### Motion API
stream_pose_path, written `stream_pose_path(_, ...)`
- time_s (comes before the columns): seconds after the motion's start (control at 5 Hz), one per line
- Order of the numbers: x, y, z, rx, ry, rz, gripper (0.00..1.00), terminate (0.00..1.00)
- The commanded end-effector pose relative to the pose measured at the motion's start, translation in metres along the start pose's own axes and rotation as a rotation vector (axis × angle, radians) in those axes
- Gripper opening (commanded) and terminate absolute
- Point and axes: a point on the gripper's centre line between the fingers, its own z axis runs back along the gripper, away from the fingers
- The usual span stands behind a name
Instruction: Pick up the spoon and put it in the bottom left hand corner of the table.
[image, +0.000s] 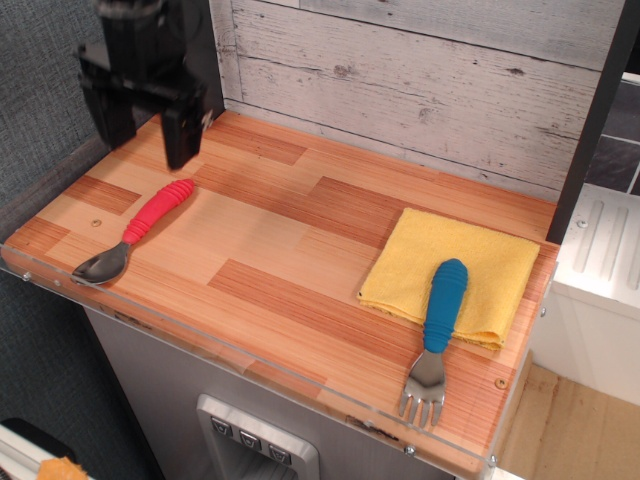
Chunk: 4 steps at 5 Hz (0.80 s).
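The spoon (135, 232) has a chunky red ribbed handle and a shiny silver bowl. It lies flat on the wooden table (290, 270) near the front left corner, with its bowl at the acrylic rim. My black gripper (145, 140) hangs in the air above the far left of the table, well clear of the spoon's handle. Its two fingers stand apart with nothing between them.
A folded yellow cloth (455, 272) lies at the right. A blue-handled metal fork (436, 335) rests half on it, tines toward the front edge. A dark post (197, 60) and a whitewashed plank wall stand behind. A clear acrylic rim (200, 345) edges the front.
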Motion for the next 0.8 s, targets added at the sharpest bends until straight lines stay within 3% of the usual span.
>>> stream_pose_path(0.0, -0.020, -0.010, 0.047, -0.036, -0.012, 0.003, 1.00, 0.00)
stream_pose_path(0.6, -0.012, -0.016, 0.068, -0.041, -0.035, -0.017, 1.00, 0.00)
